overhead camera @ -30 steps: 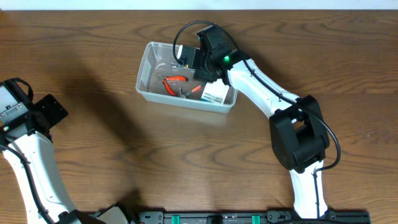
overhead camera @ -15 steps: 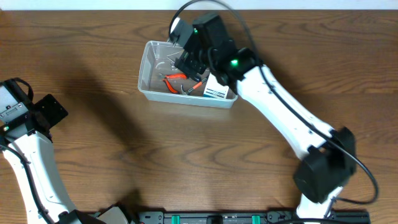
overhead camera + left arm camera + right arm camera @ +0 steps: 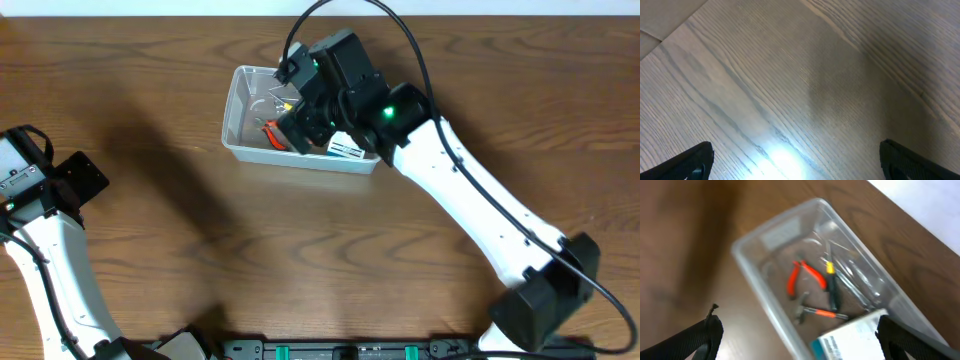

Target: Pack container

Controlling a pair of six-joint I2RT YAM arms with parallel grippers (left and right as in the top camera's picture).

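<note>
At the near left, the left gripper (image 3: pixel 800 161) is seen spread wide over the wooden table (image 3: pixel 805 75), with nothing held. Farther off, at centre, the container (image 3: pixel 232 115) is found resting on the table. The right gripper (image 3: pixel 797 332) is held above it, fingers wide apart and empty. Red-handled pliers (image 3: pixel 802 277) and a blue-and-white box (image 3: pixel 850 340) are noted inside.

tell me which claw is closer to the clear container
Right. The right claw hangs directly above the container, open. The left claw sits far off at the left edge of the table.
</note>
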